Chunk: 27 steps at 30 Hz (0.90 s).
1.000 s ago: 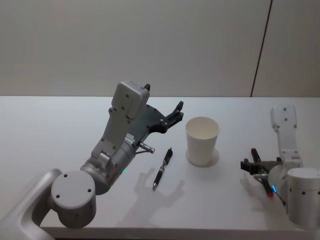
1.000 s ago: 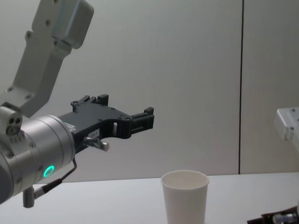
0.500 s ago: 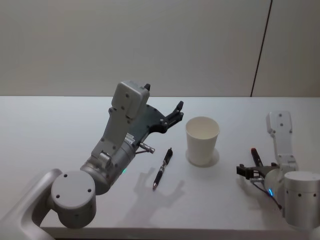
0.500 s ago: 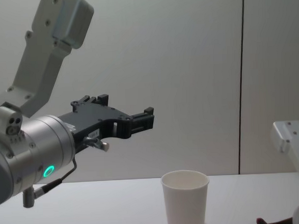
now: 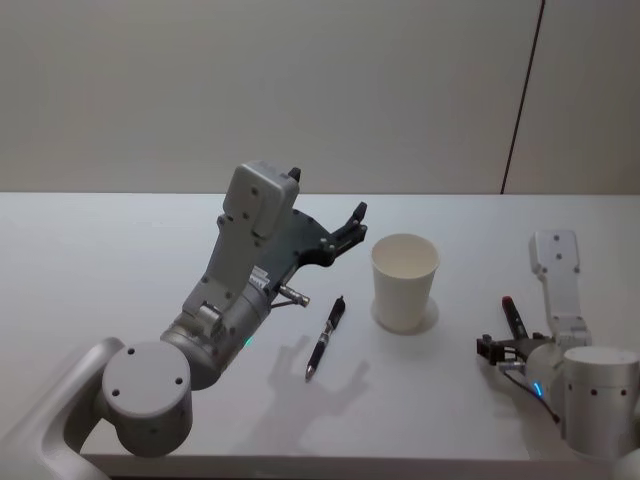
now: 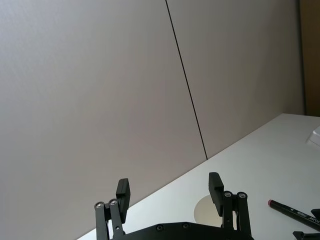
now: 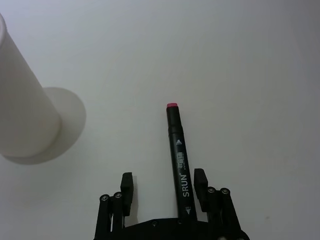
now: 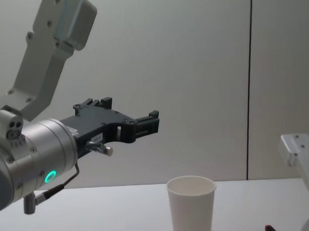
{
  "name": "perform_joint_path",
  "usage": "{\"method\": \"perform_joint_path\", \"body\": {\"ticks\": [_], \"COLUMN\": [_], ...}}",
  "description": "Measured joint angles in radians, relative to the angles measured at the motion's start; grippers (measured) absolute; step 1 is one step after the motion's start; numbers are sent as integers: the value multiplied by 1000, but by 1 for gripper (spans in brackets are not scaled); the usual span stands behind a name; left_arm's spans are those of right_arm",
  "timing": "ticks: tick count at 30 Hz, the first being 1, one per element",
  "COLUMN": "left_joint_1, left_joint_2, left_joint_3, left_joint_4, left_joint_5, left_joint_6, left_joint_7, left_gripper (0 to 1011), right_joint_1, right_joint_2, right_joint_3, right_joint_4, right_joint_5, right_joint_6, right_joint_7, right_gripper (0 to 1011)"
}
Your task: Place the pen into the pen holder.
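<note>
Right wrist view: right gripper [image 7: 163, 176] spread astride marker pen [image 7: 177, 145], its rear end hidden; left gripper [image 6: 169, 181] released, aloft.

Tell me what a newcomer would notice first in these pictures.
The left end effector, open, hangs above the table, left of and higher than the white paper cup standing mid-table. A black pen lies flat between that arm and the cup. To the cup's right, the open right end effector straddles a red-tipped marker lying on the table.
</note>
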Motion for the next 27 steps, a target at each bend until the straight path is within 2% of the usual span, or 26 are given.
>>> {"method": "perform_joint_path", "body": {"ticks": [2, 3, 8, 9, 12, 13, 17, 18, 21, 27], "left_joint_1": [0, 0, 0, 0, 0, 0, 0, 0, 0, 0], "left_joint_2": [0, 0, 0, 0, 0, 0, 0, 0, 0, 0], "left_joint_3": [0, 0, 0, 0, 0, 0, 0, 0, 0, 0], "left_joint_4": [0, 0, 0, 0, 0, 0, 0, 0, 0, 0], "left_joint_5": [0, 0, 0, 0, 0, 0, 0, 0, 0, 0], "left_joint_6": [0, 0, 0, 0, 0, 0, 0, 0, 0, 0], "left_joint_7": [0, 0, 0, 0, 0, 0, 0, 0, 0, 0], "left_gripper": [1003, 1003, 1003, 1003, 1003, 1003, 1003, 1003, 1003, 1003], "right_joint_1": [1, 2, 7, 7, 8, 8, 8, 7, 5, -4], "right_joint_2": [-1, -1, -4, -4, -5, -6, -6, -6, -6, -3], "right_joint_3": [2, 2, 7, 9, 12, 13, 15, 16, 18, 18], "right_joint_4": [6, 9, 25, 28, 34, 35, 38, 39, 38, 25], "right_joint_5": [0, 0, -1, -1, -1, -1, -3, -4, -8, -20], "right_joint_6": [-1, -2, -8, -10, -14, -15, -20, -22, -26, -43], "right_joint_7": [-2, -3, -8, -9, -11, -11, -13, -13, -13, -12], "right_gripper": [774, 714, 576, 515, 456, 390, 289, 229, 173, 173]}}
